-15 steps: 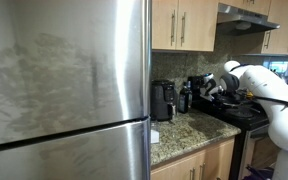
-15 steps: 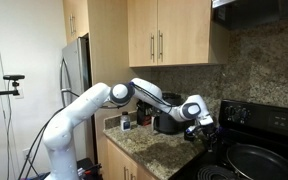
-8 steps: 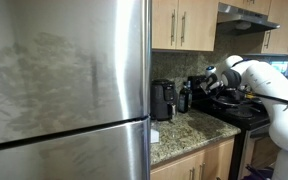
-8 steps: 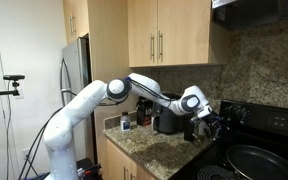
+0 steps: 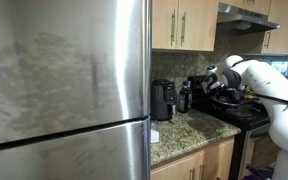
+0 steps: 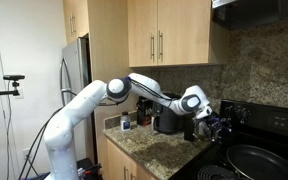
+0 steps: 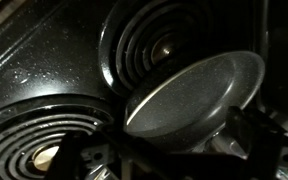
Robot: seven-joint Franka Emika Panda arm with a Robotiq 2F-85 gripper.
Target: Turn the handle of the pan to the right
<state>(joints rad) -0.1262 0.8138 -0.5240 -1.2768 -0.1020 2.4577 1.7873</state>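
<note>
**Inspector:** State of the jaws?

**Operator:** In the wrist view my gripper point(image 7: 160, 152) comes in from the bottom edge. I read one finger point(image 7: 79, 158) low on the left and its partner low on the right, well apart, so I log the jaws as spread. The picture is dim. I cannot tell whether either finger touches anything.

**Inspector:** Location of the pan?

**Operator:** The pan point(image 7: 199, 88) lies just beyond the fingers, right of centre in the wrist view. It is shallow and round, grey inside with a dark rim. It rests on the black stove top point(image 7: 44, 60), below one coil burner point(image 7: 156, 45) and to the right of a second coil point(image 7: 39, 140). Its near rim runs close to the right-hand finger. I cannot make out the handle with any certainty.

**Inspector:** Surroundings?

**Operator:** In an exterior view the white arm point(image 6: 84, 105) reaches across the granite counter point(image 6: 154, 152), and the gripper point(image 6: 218, 126) hangs low over the left part of the stove point(image 6: 274, 125). A black air fryer point(image 5: 163, 100) stands on the counter by the wall, near the arm. A steel refrigerator point(image 5: 64, 80) fills the foreground. Wooden cabinets point(image 6: 164, 35) hang above the counter.
</note>
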